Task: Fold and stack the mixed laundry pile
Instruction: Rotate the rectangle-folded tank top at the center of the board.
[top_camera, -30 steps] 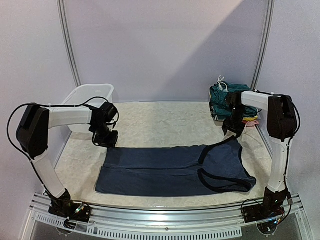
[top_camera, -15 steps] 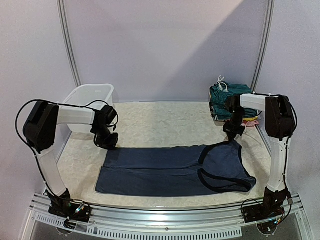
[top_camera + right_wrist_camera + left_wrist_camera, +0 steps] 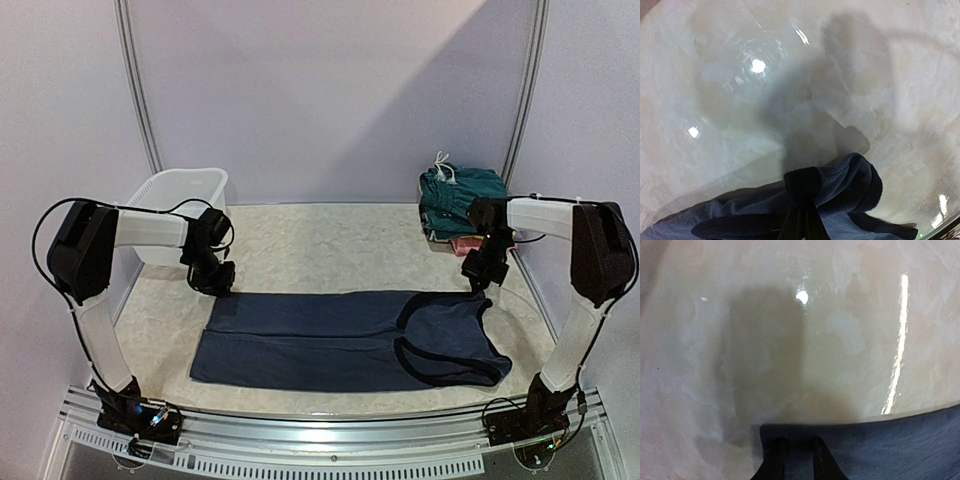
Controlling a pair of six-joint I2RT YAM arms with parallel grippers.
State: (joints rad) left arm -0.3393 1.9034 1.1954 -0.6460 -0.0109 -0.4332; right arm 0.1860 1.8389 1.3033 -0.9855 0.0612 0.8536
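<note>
Navy garment (image 3: 330, 340): flat on the table (image 3: 330, 245), between both grippers.
Left gripper (image 3: 214, 282): fingers nearly together at the far-left corner; grip unclear.
Right gripper (image 3: 478, 280): clamped on the garment's strap.
White tub (image 3: 178, 187): far left, contents unseen.
Teal shorts (image 3: 460, 190): atop the folded stack (image 3: 462, 240), far right.

The navy top (image 3: 340, 340) lay spread flat, left to right, strap end at right. The teal shorts (image 3: 460, 195) sat folded far right, atop pink cloth (image 3: 464, 243).
</note>
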